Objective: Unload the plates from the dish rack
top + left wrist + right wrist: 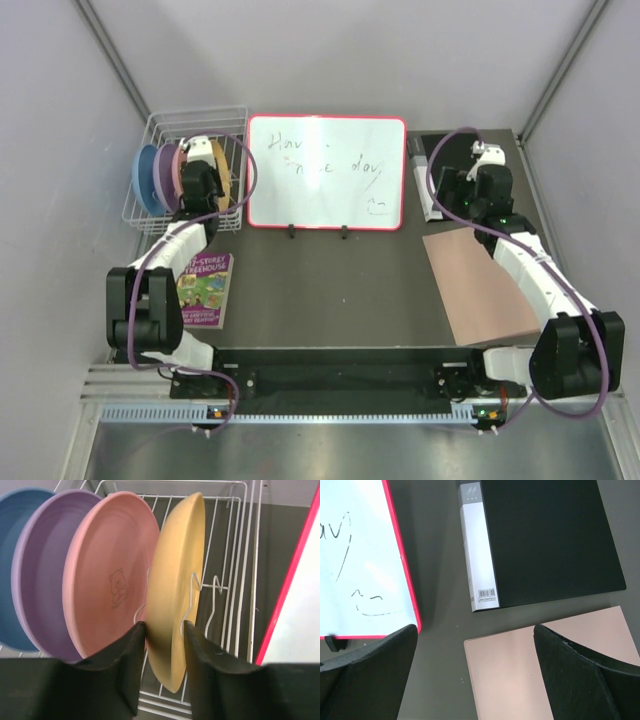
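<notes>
The rack (137, 212) sits at the far left of the table (330, 290), just left of the whiteboard (325, 170). All four plates stand on edge in its slots, in a row: blue plate (10, 570), lavender plate (42, 575), pink plate (105, 570) with a small bear at its centre, then the yellow plate (175, 580) nearest the whiteboard.

The left gripper (162, 629) reaches into the rack and straddles the lower rim of the yellow plate. Its fingers (125, 665) are drawn in narrow, one on each face and seemingly touching it, though I cannot tell if they truly pinch it.

The right gripper (475, 630) hangs at the far right with its jaws spread wide and nothing between them, above the gap between a black folder (550, 535) and a tan board (520, 670). A book (205, 288) lies near the left arm
</notes>
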Motion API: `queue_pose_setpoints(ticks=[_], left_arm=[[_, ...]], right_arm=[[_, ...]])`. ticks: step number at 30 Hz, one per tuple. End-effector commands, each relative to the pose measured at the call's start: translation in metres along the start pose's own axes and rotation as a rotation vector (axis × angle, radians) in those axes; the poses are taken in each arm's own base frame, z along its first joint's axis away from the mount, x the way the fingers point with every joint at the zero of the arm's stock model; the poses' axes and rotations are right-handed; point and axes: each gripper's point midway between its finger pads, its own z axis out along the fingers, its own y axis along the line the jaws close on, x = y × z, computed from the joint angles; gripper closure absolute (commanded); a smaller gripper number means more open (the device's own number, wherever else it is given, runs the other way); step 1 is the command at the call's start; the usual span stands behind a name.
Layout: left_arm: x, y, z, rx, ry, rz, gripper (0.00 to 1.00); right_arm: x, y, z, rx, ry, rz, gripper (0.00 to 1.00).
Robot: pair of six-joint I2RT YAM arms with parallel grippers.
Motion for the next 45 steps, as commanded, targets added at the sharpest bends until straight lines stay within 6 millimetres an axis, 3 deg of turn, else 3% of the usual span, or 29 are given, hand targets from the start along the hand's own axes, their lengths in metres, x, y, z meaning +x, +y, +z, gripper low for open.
queue_pose_setpoints(ticks=[1, 3, 4, 5, 10, 15, 17, 18, 19, 26, 35, 36, 38, 39, 43, 44, 45], left_arm=[[-0.036, 0.008, 0.005, -0.055, -0.112, -0.029, 0.71], [-0.031, 0.007, 0.006, -0.055, -0.103, -0.022, 0.83], [-0.031, 0.009, 0.006, -0.068, -0.103, -0.02, 0.96], [-0.032, 0.01, 0.005, -0.076, -0.109, -0.02, 1.0], [-0.038, 0.013, -0.004, -0.149, -0.156, 0.004, 1.0], [-0.051, 0.02, -0.014, -0.335, -0.223, 0.053, 1.0], [-0.05, 0.011, -0.016, -0.38, -0.218, 0.122, 1.0], [-0.053, 0.019, -0.022, -0.459, -0.224, 0.117, 1.0], [-0.064, 0.013, -0.029, -0.477, -0.263, 0.135, 1.0], [-0.09, 0.001, -0.048, -0.521, -0.275, 0.151, 1.0], [-0.128, -0.007, -0.077, -0.42, -0.271, 0.064, 1.0], [-0.125, -0.015, -0.078, -0.359, -0.225, 0.101, 1.0], [-0.134, -0.022, -0.09, -0.265, -0.234, -0.012, 1.0], [-0.138, -0.038, -0.092, -0.154, -0.228, -0.03, 1.0], [-0.123, -0.082, -0.115, 0.153, -0.134, -0.171, 1.0], [-0.124, -0.085, -0.124, 0.198, -0.135, -0.201, 1.0], [-0.113, -0.089, -0.127, 0.223, -0.109, -0.222, 1.0]], right_arm=[[-0.013, 0.005, 0.008, -0.006, -0.025, -0.001, 0.0], [-0.011, 0.005, 0.011, -0.003, -0.018, -0.002, 0.0], [-0.009, 0.004, 0.012, 0.001, -0.012, -0.002, 0.0], [-0.01, 0.005, 0.013, 0.0, -0.013, -0.002, 0.0], [-0.007, 0.005, 0.015, -0.001, -0.007, 0.005, 0.0], [-0.002, 0.005, 0.016, -0.002, 0.001, 0.012, 0.0], [-0.001, 0.004, 0.014, 0.0, 0.002, 0.009, 0.0], [-0.001, 0.004, 0.014, 0.003, 0.003, 0.009, 0.0], [-0.002, 0.003, 0.013, 0.003, -0.002, 0.009, 0.0], [-0.001, 0.002, 0.01, 0.009, -0.006, 0.005, 0.01], [0.001, 0.01, 0.003, -0.044, -0.008, 0.012, 0.0], [0.001, 0.013, 0.001, -0.062, -0.007, 0.015, 0.0], [0.003, 0.023, -0.005, -0.122, -0.004, 0.02, 0.0], [0.005, 0.028, -0.007, -0.151, -0.002, 0.022, 0.0], [0.005, 0.056, -0.029, -0.314, -0.005, 0.03, 0.0], [0.008, 0.067, -0.035, -0.375, 0.003, 0.036, 0.0], [0.009, 0.074, -0.04, -0.405, 0.001, 0.039, 0.0]])
